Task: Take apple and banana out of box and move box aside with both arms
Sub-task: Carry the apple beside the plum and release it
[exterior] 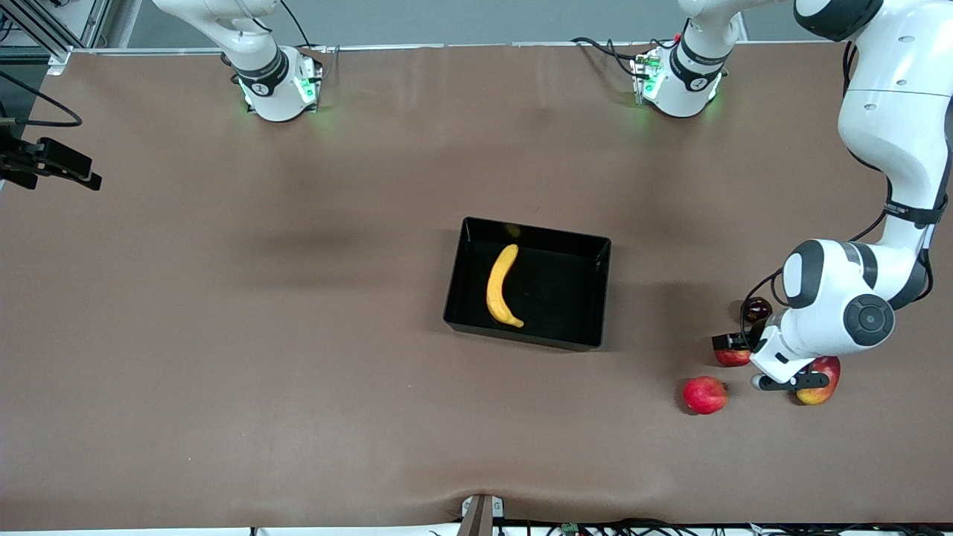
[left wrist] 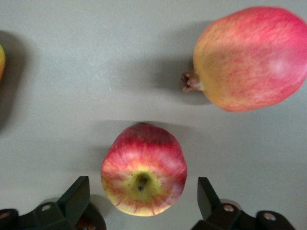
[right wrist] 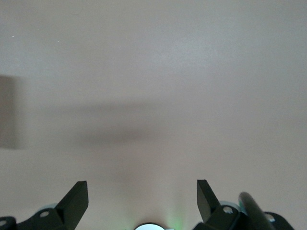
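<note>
Left claw hangs low, fingers spread; right claw waits, fingers apart.

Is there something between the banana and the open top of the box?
Nothing visible. The banana lies alone in the box, uncovered. Both grippers are away: the left gripper is open around the apple.

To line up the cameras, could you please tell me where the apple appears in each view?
Front view: the apple, on the table under the left gripper, toward the left arm's end.
Left wrist view: low centre, between the open fingers.
Right wrist view: not in it.
Shared landmark: the pinkish-red fruit beside it.
</note>
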Available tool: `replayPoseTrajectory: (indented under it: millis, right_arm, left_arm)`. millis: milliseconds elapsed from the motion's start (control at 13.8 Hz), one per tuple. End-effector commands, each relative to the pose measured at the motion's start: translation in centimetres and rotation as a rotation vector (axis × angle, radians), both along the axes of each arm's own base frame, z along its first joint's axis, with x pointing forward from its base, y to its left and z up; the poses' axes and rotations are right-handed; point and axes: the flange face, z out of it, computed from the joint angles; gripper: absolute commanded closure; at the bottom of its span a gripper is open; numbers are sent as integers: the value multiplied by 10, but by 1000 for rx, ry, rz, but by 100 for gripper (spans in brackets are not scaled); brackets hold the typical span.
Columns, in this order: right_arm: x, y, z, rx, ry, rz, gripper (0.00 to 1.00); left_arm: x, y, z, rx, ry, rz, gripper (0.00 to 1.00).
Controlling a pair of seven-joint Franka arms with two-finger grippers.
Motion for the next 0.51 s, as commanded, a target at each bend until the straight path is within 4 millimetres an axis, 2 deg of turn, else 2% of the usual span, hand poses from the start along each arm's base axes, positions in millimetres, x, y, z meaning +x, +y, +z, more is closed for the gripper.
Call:
replayPoseTrajectory:
  millis: [0,145,289,434]
  right_arm:
    - [0,-1,4,15,0,9,0]
    - [0,-1,4,15,0,7,0]
    - [0,-1,4,15,0,9,0]
    - [0,-1,4,15,0,7,0]
  left_arm:
    - [-3,-13,38,27,-4,-35,0]
    - [-8,-37,71,32,8,-65,0]
    - [-17,-73,110,29,5,-98,0]
    - [-31,-120,132,15,20,-88,0]
